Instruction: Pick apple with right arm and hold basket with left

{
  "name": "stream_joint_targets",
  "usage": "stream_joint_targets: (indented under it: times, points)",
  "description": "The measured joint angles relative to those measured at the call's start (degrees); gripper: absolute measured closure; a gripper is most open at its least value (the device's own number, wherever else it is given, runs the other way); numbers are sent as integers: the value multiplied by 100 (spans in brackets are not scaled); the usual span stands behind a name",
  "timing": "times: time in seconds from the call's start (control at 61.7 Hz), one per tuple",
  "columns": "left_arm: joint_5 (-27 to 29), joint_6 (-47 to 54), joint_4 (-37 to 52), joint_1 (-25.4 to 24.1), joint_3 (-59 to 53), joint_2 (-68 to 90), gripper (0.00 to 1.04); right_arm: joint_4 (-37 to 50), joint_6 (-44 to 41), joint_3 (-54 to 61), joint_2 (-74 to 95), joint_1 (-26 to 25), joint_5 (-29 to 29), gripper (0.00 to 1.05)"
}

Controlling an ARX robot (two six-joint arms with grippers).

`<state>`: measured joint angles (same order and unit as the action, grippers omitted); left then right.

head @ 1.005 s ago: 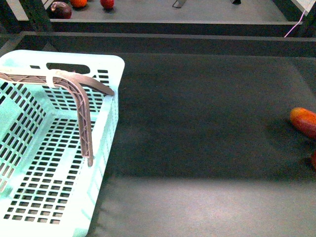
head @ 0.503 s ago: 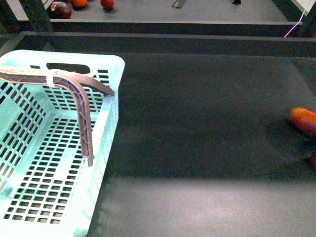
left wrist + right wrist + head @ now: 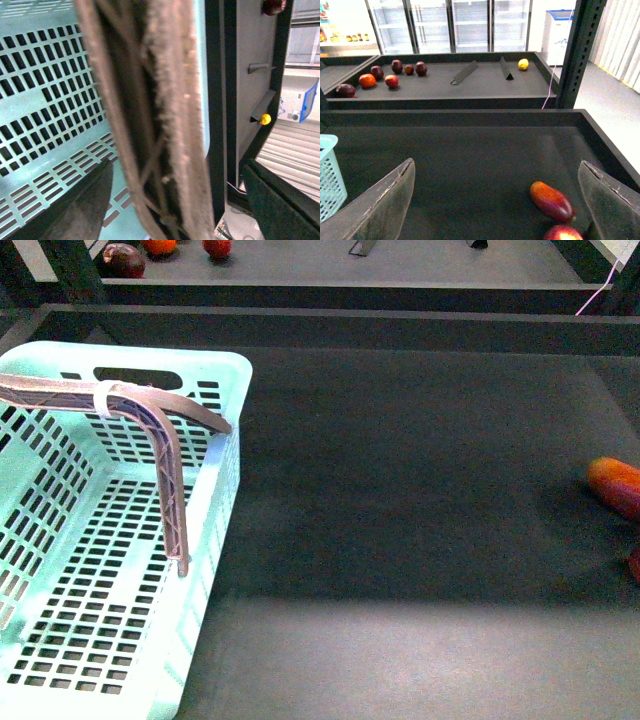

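Note:
The pale aqua basket (image 3: pixel 225 460) stands at the left of the dark table, with its brownish-mauve handles (image 3: pixel 165 470) bound by a white tie (image 3: pixel 103 398). In the left wrist view my left gripper (image 3: pixel 177 200) is open, with the handle (image 3: pixel 155 125) between its two fingers above the basket floor (image 3: pixel 45 100). The apple (image 3: pixel 563 234), red with a yellow patch, lies at the table's right side beside an oblong orange-red fruit (image 3: pixel 552 201). Only a sliver of the apple (image 3: pixel 635 565) shows in the front view. My right gripper (image 3: pixel 497 210) is open and empty, well short of the apple.
The oblong fruit (image 3: pixel 615 485) lies near the table's right edge. A raised black rim (image 3: pixel 400 325) bounds the table's far side. Behind it a shelf holds several red and dark fruits (image 3: pixel 380 75) and a yellow one (image 3: pixel 523 64). A basket corner (image 3: pixel 330 175) shows in the right wrist view.

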<state>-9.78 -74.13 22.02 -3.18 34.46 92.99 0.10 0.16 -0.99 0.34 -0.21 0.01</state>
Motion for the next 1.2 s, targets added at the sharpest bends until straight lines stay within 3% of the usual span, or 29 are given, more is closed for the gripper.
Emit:
stream_joint_targets:
  times: [0.373,0.746,1.2]
  points:
    - [42,-238,33,22,90,59,97,0,0,0,0,0,0,9]
    - [-111,494,-623,522,61,-809,98,0,-2,0,0,0,0,9]
    - [-188,1102,-1169,2736,785,-1541,98,0,0,0,0,0,0,9]
